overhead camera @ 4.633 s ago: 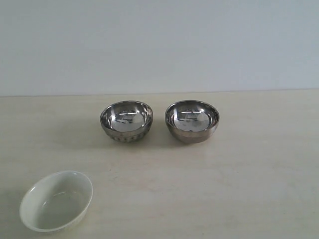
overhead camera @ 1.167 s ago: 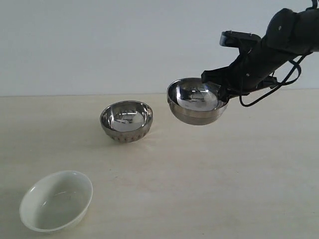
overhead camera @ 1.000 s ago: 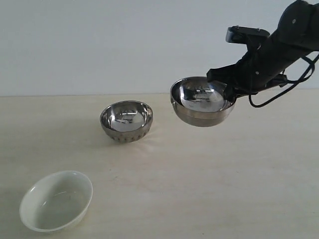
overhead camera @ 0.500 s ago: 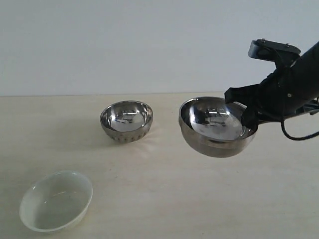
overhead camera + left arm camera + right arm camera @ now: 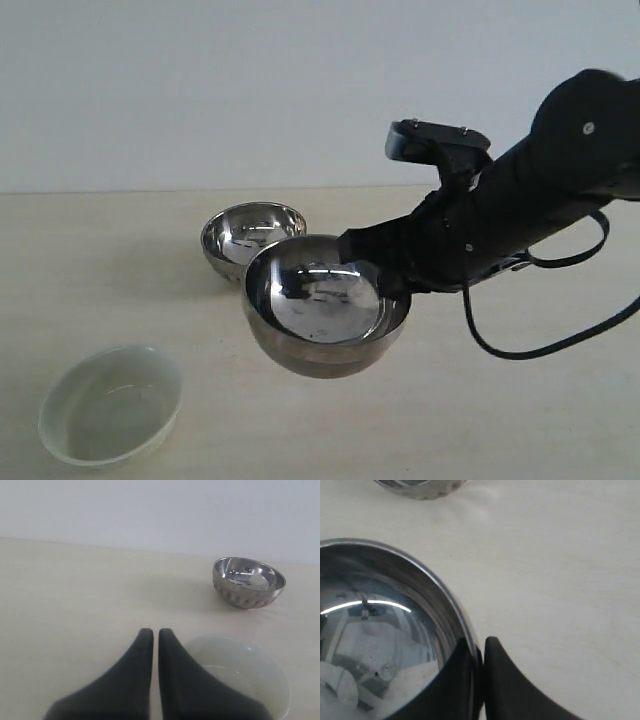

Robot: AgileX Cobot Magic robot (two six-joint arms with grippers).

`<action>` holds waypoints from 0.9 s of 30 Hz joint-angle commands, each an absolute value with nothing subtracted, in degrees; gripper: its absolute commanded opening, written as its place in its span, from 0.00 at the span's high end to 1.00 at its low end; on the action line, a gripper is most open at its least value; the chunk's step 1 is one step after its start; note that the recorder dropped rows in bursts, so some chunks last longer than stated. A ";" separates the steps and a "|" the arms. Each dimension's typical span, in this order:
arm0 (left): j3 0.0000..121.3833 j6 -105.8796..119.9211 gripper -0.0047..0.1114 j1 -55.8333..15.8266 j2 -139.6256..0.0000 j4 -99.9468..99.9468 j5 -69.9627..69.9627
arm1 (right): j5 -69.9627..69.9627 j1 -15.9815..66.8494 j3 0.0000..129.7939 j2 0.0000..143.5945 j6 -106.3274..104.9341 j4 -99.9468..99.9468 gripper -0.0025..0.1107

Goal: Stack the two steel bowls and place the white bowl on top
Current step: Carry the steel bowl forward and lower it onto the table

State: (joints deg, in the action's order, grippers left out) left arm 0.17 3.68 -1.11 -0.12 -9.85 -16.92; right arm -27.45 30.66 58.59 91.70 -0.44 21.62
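The right tool (image 5: pixel 395 288) is closed on the rim of the smooth steel bowl (image 5: pixel 325 305) and holds it in the air above the tabletop (image 5: pixel 520 420). In the right wrist view one finger is inside the rim and the other outside, with only the thin wall of the bowl between them. This bowl is round, so it has no long axis. Its mouth points up and is tilted a little toward the exterior camera, so much of the inside shows. The surface is mirror-shiny, with dark and bright reflections inside and a plain outside without ribs.

The ribbed steel bowl (image 5: pixel 240 228) stands upright on the tabletop with its mouth up. In the exterior view it is behind the lifted bowl and partly covered by it. In the left wrist view its lower outside has small vertical ribs and its inside is also like a mirror.

The white bowl (image 5: pixel 110 405) rests on the tabletop near the front left corner of the exterior view, well apart from both steel bowls. Its mouth is up, and it is shallow, glossy and off-white.

The left tool (image 5: pixel 151 632) shows only in the left wrist view. Its two dark fingers are pressed together with only a thin line between them, and they hold nothing. The white bowl lies just beside it.

The black right arm (image 5: pixel 560 170) reaches in from the right, and a black cable (image 5: pixel 540 350) hangs in a loop under it.
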 commanded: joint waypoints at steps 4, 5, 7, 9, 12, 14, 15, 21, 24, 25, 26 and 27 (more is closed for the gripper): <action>0.00 3.13 0.93 -0.93 0.00 -9.59 -16.80 | -21.31 31.98 58.32 97.31 1.07 22.48 0.98; 0.00 3.13 0.93 -0.93 0.00 -9.59 -16.80 | -21.01 31.98 58.32 97.85 0.85 22.61 0.98; 0.00 3.13 0.93 -0.93 0.00 -9.59 -16.80 | -20.35 31.98 58.32 99.74 0.85 22.61 0.98; 0.00 3.13 0.93 -0.93 0.00 -9.59 -16.80 | -19.68 31.98 58.32 101.28 0.85 22.84 0.98; 0.00 3.13 0.93 -0.93 0.00 -9.59 -16.80 | -17.23 31.98 58.32 104.17 0.96 23.87 0.98; 0.00 3.13 0.93 -0.93 0.00 -9.59 -16.80 | -16.53 31.98 58.32 105.17 0.96 24.10 0.98; 0.00 3.13 0.93 -0.93 0.00 -9.59 -16.80 | -16.12 31.98 58.32 105.54 0.96 24.21 0.98; 0.00 3.13 0.93 -0.93 0.00 -9.59 -16.80 | -12.21 33.40 58.32 106.99 1.06 24.09 0.98; 0.00 3.13 0.93 -0.93 0.00 -9.59 -16.80 | -9.06 35.44 58.32 106.99 1.16 24.28 0.98; 0.00 3.13 0.93 -0.93 0.00 -9.59 -16.80 | -8.34 35.94 58.32 106.99 1.16 24.22 0.98; 0.00 3.13 0.93 -0.93 0.00 -9.59 -16.80 | -7.98 36.18 58.32 107.10 1.16 24.22 0.98; 0.00 3.13 0.93 -0.93 0.00 -9.59 -16.80 | -7.89 36.45 58.32 107.19 1.16 24.22 0.98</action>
State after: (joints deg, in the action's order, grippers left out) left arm 0.17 3.68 -1.11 -0.12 -9.85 -16.92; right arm -9.78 35.58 58.21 106.96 0.88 24.30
